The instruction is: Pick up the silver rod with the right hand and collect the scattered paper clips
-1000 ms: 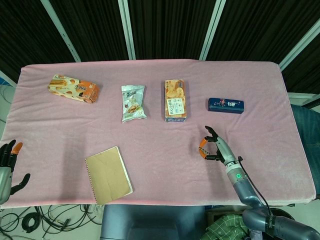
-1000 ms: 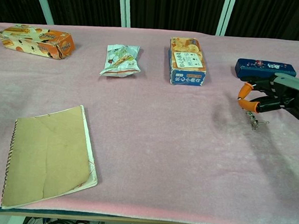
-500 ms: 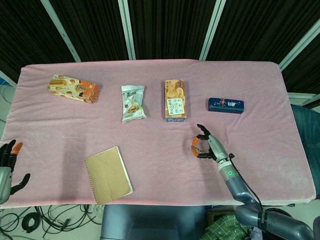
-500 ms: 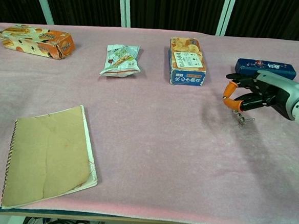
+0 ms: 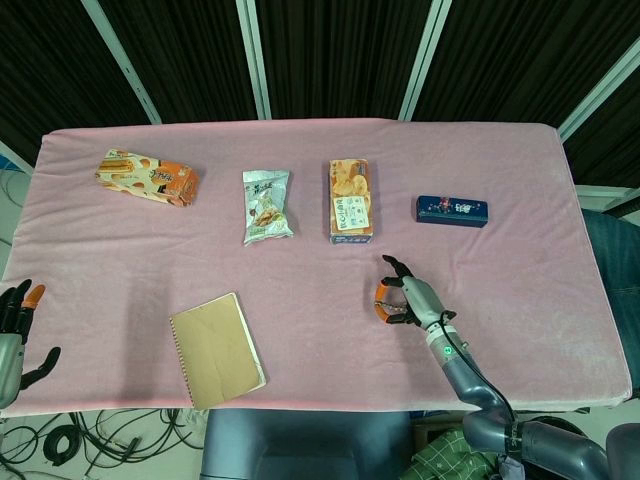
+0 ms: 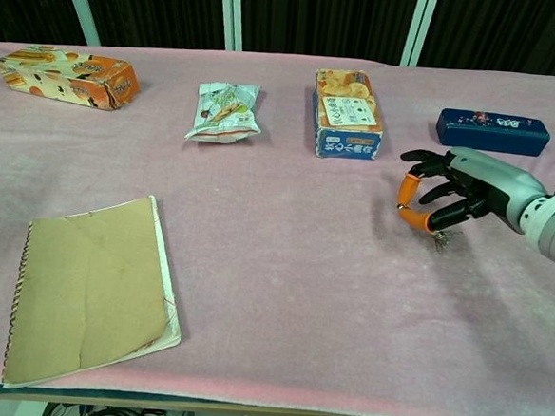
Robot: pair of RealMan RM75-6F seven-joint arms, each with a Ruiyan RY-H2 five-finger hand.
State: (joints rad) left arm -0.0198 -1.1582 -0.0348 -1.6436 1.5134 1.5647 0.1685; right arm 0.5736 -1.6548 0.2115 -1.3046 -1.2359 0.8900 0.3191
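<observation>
- Looking across the pink cloth-covered table (image 6: 281, 294), we find the right hand (image 6: 445, 191) low over the right-centre of the cloth, just near of the blue-and-orange snack box (image 6: 346, 113).
- Its orange-tipped fingers (image 6: 408, 190) curl inward around something small. A thin silvery piece with a clump of paper clips (image 6: 439, 240) hangs just below them, touching or nearly touching the cloth.
- We take that piece for the silver rod (image 6: 434, 230), pinched by the right hand, though it is too small to make out clearly.
- In the head view the same right hand (image 5: 400, 298) sits near of the snack box (image 5: 350, 200), fingers bent in.
- The left hand (image 5: 18, 320) shows only at the near left edge, off the table. Its fingers are spread apart and hold nothing.
- Along the far side we see, from left to right, an orange cracker box (image 6: 68, 74), a pale snack bag (image 6: 225, 111), the snack box, and a dark blue case (image 6: 493, 130).
- A brown spiral notebook (image 6: 91, 290) lies at the near left, well apart from the right hand.
</observation>
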